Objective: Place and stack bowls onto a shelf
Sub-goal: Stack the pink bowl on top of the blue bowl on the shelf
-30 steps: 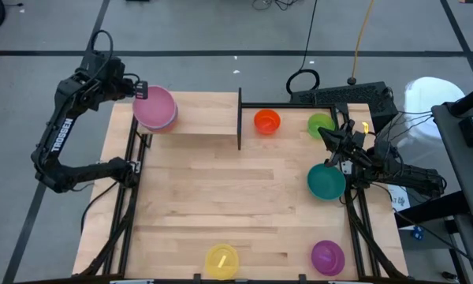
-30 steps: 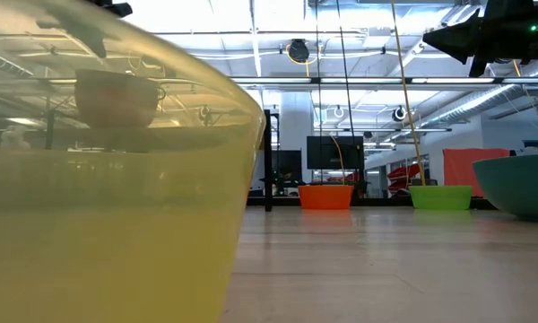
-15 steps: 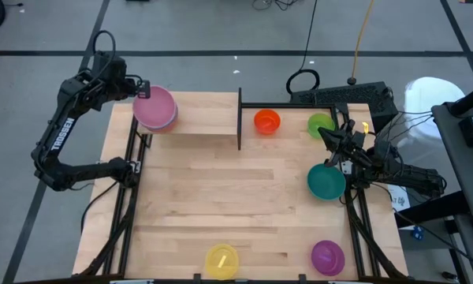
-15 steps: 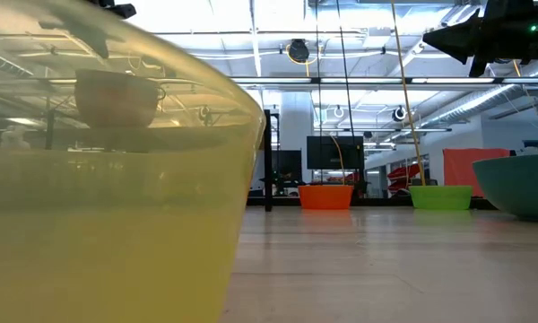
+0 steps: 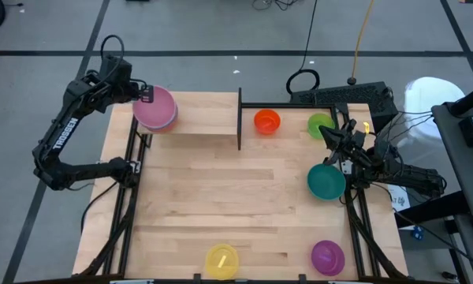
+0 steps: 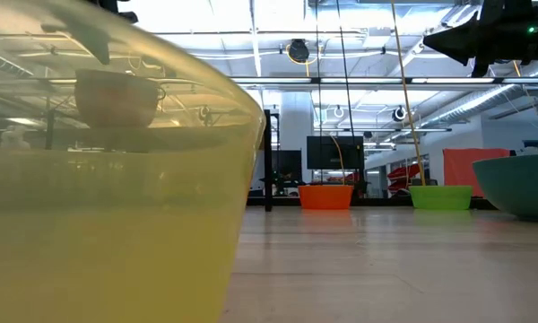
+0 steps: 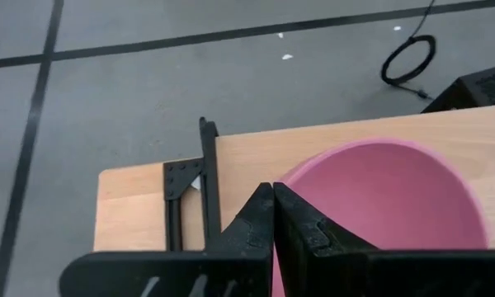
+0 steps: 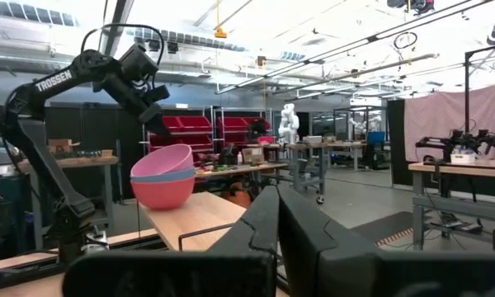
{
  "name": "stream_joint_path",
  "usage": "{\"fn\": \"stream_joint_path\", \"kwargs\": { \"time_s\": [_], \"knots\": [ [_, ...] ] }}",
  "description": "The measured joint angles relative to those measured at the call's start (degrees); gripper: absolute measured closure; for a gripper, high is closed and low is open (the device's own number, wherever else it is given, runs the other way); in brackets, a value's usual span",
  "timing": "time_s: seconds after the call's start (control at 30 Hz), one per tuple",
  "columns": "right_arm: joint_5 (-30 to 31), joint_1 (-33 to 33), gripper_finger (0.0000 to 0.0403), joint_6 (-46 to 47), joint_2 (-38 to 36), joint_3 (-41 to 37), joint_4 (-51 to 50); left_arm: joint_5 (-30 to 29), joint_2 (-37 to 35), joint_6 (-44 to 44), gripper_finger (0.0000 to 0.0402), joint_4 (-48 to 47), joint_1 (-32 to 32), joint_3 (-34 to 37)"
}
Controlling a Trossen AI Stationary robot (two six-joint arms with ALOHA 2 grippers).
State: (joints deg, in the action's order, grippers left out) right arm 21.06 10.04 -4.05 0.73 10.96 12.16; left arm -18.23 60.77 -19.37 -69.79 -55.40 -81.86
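Left gripper (image 5: 147,95), fingers closed and empty, is shifting slightly downward near shelf (image 5: 197,114), just beside pink bowl (image 5: 154,106) stack at left end. Arm marking: "TROSSEN". Right gripper (image 5: 329,135) closed, unmoved beside teal bowl (image 5: 325,182).

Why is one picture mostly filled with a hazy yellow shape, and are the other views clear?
In the low view the yellow bowl sits right against the lens, so it looms blurred and see-through, with bright ceiling lights glaring behind it. The high view is evenly lit and sharp, showing that same bowl small at the table's near edge. The left wrist view shows the pink bowl clearly.
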Motion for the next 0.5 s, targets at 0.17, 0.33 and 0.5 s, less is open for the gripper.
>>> {"fn": "stream_joint_path", "kwargs": {
  "time_s": [0.17,0.33,0.5],
  "knots": [
    [0.0,0.0,0.0403,0.0,0.0,0.0,0.0,-3.7,0.0,-1.8,0.0401,2.1,2.1,1.7],
    [0.0,0.0,0.0403,-0.1,0.0,0.0,0.0,-5.0,0.0,-2.2,0.0401,2.5,2.7,2.7],
    [0.1,0.0,0.0403,-0.1,0.0,0.0,0.0,-7.4,0.0,-2.2,0.0401,3.1,3.2,4.1]
  ]
}}
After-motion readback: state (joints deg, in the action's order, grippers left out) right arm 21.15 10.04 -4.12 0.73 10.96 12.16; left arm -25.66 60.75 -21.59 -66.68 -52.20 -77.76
